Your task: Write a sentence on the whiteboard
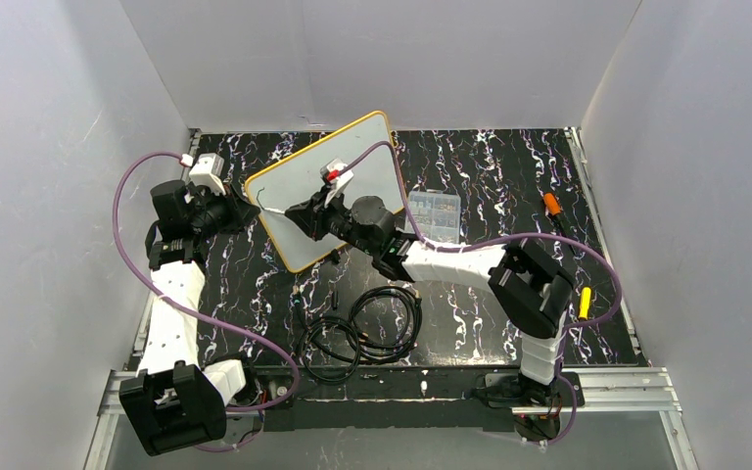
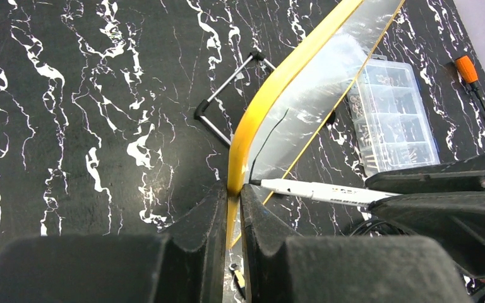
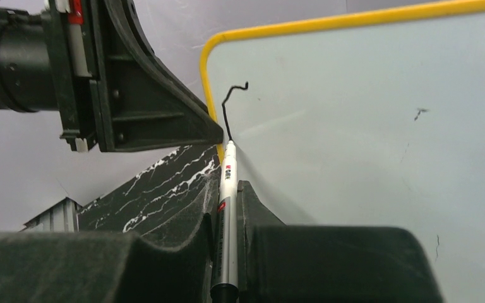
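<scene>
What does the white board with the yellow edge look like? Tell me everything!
The whiteboard is a thin, glossy white rectangle with a yellow-orange rim and rounded corners. It is tilted up, not flat on the black marbled table. The left end effector pinches its rim near one corner. It is nearly blank: one thin dark curvy stroke near that corner, plus tiny specks. A white marker, held in the right end effector, touches its tip to the stroke's end.

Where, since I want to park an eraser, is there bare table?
Bare: the far stretch between box and screwdriver, and the near patch between cables and right arm. Crowded: around the whiteboard.
</scene>
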Robot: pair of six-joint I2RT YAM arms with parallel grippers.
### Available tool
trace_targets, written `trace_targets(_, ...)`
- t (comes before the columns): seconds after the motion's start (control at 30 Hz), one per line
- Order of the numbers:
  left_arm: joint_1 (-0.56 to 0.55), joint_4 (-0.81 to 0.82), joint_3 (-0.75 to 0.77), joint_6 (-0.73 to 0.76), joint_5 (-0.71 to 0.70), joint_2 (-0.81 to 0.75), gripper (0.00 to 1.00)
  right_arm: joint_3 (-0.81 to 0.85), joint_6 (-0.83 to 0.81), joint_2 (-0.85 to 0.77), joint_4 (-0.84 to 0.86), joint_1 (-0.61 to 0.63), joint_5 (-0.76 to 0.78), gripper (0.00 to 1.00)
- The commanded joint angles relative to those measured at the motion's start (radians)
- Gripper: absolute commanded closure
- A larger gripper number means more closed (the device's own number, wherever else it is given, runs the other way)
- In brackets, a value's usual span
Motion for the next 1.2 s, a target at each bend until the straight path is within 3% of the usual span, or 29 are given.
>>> trace_targets(0.0, -0.005, -0.017, -0.010, 0.007, 0.018, -0.034, 1.00, -0.025, -0.031, -0.018, -0.005, -0.003, 0.054, 0.99)
trace_targets(0.37, -0.006, -0.017, -0.011, 0.009, 0.010, -0.039, 1.00, -0.057, -0.046, -0.055, 0.018, 0.000, 0.118, 0.99)
trace_targets(0.73, -0.005, -0.017, -0.011, 0.006, 0.007, -0.038, 1.00, -0.081, -0.048, -0.118, 0.071, 0.009, 0.067, 0.99)
trace_targets(1.17, -0.005, -0.017, -0.010, 0.006, 0.010, -0.040, 1.00, -0.031, -0.065, -0.068, 0.059, 0.009, 0.117, 0.99)
